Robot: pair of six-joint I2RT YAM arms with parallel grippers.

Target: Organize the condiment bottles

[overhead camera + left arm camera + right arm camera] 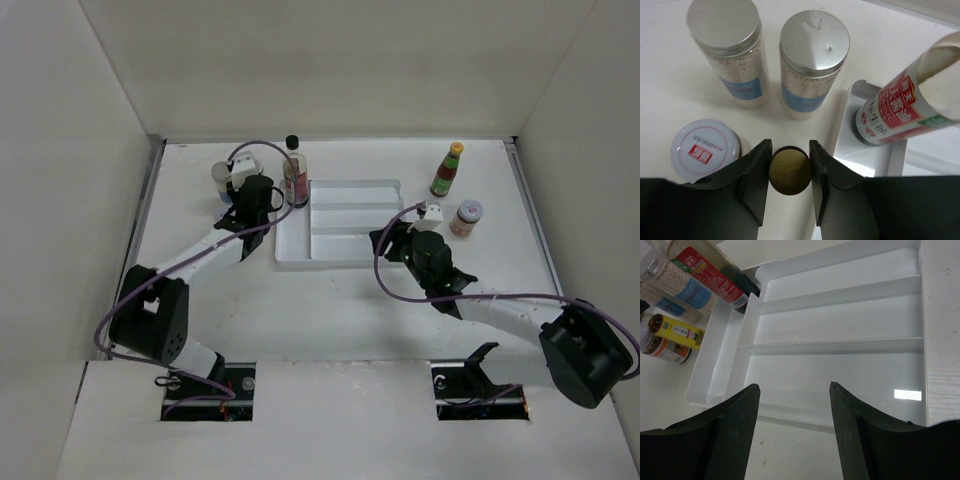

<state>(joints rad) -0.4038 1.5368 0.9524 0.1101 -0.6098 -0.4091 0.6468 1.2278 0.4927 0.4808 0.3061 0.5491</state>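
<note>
In the left wrist view my left gripper [789, 170] is shut on the gold cap of the small yellow bottle [789, 172], which stands on the table just left of the tray. Two silver-lidded shakers [814, 37] stand beyond it and a white-lidded jar [702, 147] stands to its left. The tall clear red-labelled bottle [900, 107] stands in the tray's back-left corner [295, 178]. From above, the left gripper [255, 200] hides the yellow bottle. My right gripper [795, 386] is open and empty at the tray's front right [385, 240].
The flat white divided tray [340, 262] lies mid-table, its three wide compartments bare in the right wrist view [840, 346]. The red sauce bottle [448, 170] and a pale-lidded jar [466, 217] stand right of the tray. White walls enclose the table on three sides.
</note>
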